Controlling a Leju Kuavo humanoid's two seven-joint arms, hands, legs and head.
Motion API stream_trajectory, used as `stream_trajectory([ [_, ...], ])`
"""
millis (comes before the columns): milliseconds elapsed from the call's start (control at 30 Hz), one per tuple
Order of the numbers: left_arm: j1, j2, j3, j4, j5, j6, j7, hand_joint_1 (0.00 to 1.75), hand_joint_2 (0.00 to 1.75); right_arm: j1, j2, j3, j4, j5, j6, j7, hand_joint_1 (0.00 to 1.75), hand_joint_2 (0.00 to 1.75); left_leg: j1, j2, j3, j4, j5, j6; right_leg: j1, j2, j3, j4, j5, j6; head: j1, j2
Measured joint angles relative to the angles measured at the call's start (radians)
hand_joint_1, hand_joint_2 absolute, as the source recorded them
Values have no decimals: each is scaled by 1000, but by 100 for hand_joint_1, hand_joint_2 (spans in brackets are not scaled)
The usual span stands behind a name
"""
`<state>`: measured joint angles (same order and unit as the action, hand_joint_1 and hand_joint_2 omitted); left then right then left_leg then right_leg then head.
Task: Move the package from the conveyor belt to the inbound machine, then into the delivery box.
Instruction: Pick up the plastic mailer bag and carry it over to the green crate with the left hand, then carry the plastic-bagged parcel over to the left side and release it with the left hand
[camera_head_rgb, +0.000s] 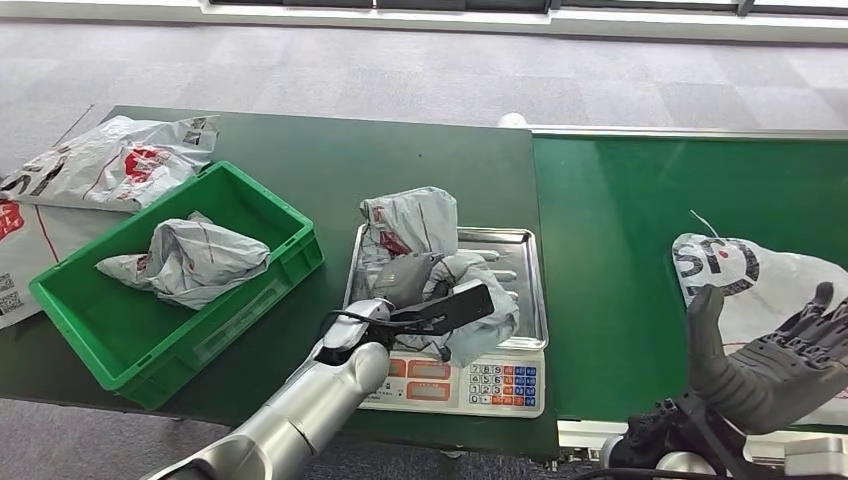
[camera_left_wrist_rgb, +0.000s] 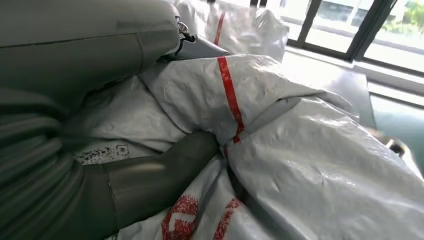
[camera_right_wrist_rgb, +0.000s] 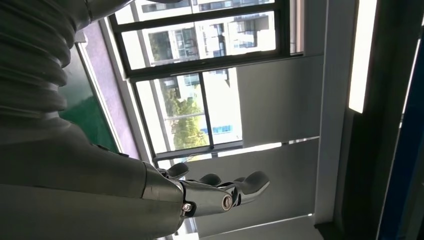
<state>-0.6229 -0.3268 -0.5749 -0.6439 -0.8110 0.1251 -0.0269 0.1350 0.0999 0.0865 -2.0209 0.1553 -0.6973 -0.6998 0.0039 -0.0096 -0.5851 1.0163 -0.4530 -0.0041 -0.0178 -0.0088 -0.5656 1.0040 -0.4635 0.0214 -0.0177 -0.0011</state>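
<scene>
From the head view, a dark green desk (camera_head_rgb: 330, 170) stands on grey carpet, with a green conveyor belt (camera_head_rgb: 640, 230) at its right. A scale (camera_head_rgb: 455, 375) with a steel tray carries the grey package (camera_head_rgb: 415, 235). The left robot hand (camera_head_rgb: 425, 290) lies on this package, fingers pressed into the wrapping. A green delivery box (camera_head_rgb: 255, 215) holds another parcel (camera_head_rgb: 185, 258). The right robot hand (camera_head_rgb: 770, 360) hovers with spread fingers over a package on the belt (camera_head_rgb: 735, 265).

In the left wrist view, the thumb (camera_left_wrist_rgb: 165, 170) sinks into the wrinkled grey plastic.

In the right wrist view, the fingers (camera_right_wrist_rgb: 235, 187) are apart and hold nothing, in front of large windows (camera_right_wrist_rgb: 200, 75).
</scene>
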Motion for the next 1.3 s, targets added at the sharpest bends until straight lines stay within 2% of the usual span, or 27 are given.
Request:
stream_trajectory([
  [333,23,33,11,-118,12,2,1,175,175,7,2,-1,0,2,0,0,0,175,0,0,-6,0,0,0,0,1,-7,0,0,0,0,0],
  [400,31,38,15,-140,12,50,-18,175,175,8,2,-2,0,3,0,0,0,175,0,1,-7,0,0,0,0,1,-7,0,0,0,0,0],
  [500,38,59,50,-249,-13,185,-56,175,175,17,2,-3,0,2,0,0,0,175,0,2,-8,0,0,0,0,2,-9,0,0,0,0,0],
  [600,13,112,122,-425,-75,256,-35,175,175,32,-2,-8,0,-3,0,0,0,175,1,3,-8,0,0,-1,1,3,-10,1,0,0,0,0],
  [767,-63,217,296,-616,-83,262,14,175,175,66,-12,-13,0,-6,-1,0,0,175,3,4,-8,-1,1,-2,2,5,-10,1,0,-2,0,0],
  [900,-86,288,425,-631,-104,280,20,175,175,89,-19,-14,1,0,-1,1,0,175,3,5,-8,-1,1,-3,3,6,-11,1,0,-3,0,0],
  [1067,-87,343,519,-579,-108,306,4,172,175,103,-20,-14,2,14,-1,0,0,175,3,4,-8,-1,2,-3,3,6,-11,1,0,-3,0,0],
  [1200,-90,362,547,-536,-107,277,21,0,175,114,-23,-14,2,16,-1,0,0,175,3,4,-8,-1,2,-3,2,6,-11,1,0,-3,0,0],
  [1300,-95,371,551,-500,-104,227,40,0,175,127,-26,-14,2,20,-1,0,0,175,3,4,-8,-1,2,-3,2,5,-11,1,0,-3,0,0],
])
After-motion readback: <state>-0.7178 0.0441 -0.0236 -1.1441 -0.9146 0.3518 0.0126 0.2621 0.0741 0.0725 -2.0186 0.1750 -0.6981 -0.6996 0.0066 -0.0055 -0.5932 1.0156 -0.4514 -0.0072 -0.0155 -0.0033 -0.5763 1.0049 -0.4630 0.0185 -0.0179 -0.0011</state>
